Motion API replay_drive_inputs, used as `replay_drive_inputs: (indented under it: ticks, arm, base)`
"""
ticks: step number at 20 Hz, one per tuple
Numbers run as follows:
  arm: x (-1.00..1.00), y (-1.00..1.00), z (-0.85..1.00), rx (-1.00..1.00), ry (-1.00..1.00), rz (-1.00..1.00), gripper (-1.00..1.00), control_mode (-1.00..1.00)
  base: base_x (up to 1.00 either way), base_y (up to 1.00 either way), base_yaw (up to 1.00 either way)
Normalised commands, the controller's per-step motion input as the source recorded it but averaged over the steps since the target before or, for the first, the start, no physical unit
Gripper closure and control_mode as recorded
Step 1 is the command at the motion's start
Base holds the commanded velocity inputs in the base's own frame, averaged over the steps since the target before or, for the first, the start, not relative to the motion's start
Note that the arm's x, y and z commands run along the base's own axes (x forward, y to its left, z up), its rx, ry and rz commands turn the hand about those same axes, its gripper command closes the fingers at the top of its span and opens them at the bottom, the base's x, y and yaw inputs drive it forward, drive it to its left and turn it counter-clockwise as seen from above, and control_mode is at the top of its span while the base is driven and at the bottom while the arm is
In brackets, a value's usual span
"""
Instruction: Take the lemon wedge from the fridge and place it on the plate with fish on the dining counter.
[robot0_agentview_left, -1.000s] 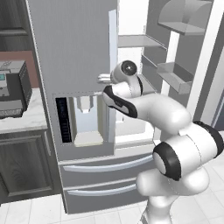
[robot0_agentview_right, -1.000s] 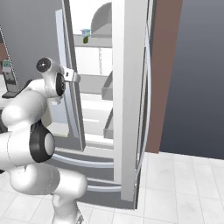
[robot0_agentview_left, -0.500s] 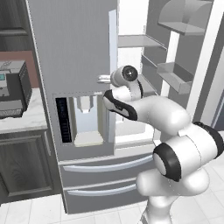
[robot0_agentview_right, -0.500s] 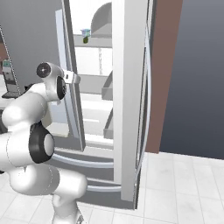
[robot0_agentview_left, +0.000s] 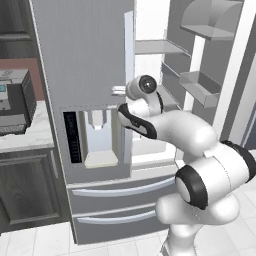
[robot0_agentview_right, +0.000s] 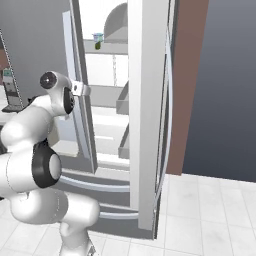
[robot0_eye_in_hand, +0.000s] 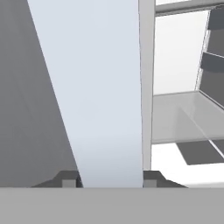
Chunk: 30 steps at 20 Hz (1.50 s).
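Two spread fingertips (robot0_eye_in_hand: 68, 179) of the gripper (robot0_eye_in_hand: 110, 180) straddle the fridge (robot0_agentview_left: 95, 60) door handle

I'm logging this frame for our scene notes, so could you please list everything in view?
fridge: one, steel, right door open, left door shut, white inside with grey shelves.
drawers: two, steel, at fridge bottom.
dispenser: one, dark panel, in left door.
cup: one, pale blue, top shelf.
lemon wedge: one, small and dark, beside cup.
appliance: one, dark grey, on counter left of fridge.
cabinet: one, dark, under that counter.
floor: white tiles.
arm: one, white.
claw: one, tips dark, open around left door's handle.
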Motion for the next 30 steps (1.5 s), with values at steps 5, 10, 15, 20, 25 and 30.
replay_drive_inputs:
  ticks: [5,10,15,20,25,30]
  arm:
    - [-0.63,0.79,0.0,0.0,-0.01,0.0,1.0,-1.0]
    - [-0.71,1.0,0.01,0.0,0.0,-0.04,1.0,-1.0]
    - [-0.66,1.0,0.04,0.04,0.0,-0.11,1.0,-1.0]
    - [-0.67,1.0,0.09,0.03,0.0,-0.18,1.0,-1.0]
    - [-0.7,1.0,0.08,0.0,0.0,-0.2,1.0,-1.0]
    - [-0.71,1.0,0.01,0.0,0.0,-0.18,1.0,-1.0]
  base:
    - [0.0,0.0,0.0]
    - [0.0,0.0,0.0]
    - [0.0,0.0,0.0]
    - [0.0,0.0,0.0]
    - [0.0,0.0,0.0]
    - [0.0,0.0,0.0]
